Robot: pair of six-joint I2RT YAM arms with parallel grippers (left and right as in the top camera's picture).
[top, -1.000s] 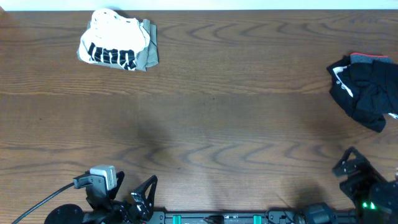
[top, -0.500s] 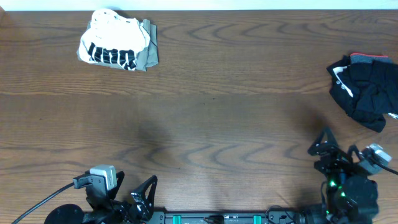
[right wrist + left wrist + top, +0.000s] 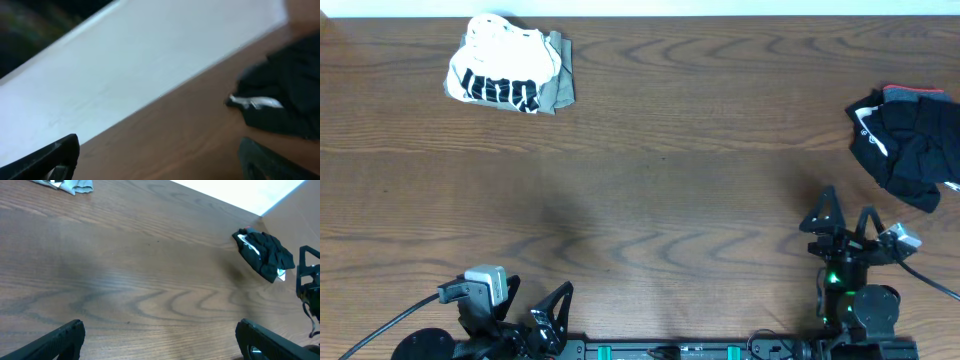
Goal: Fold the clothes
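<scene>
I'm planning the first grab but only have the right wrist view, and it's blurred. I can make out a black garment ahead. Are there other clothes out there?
Observer: Yes. A white T-shirt with black print lies bunched in the far-left corner of the table, with a grey garment peeking out at its right side.
Operator: Is the left gripper near it?
Observer: No. The left gripper sits open and empty at the near edge.
Operator: Is my gripper touching the black one?
Observer: No. The right gripper is open and short of the black bundle, with bare wood between them.
</scene>
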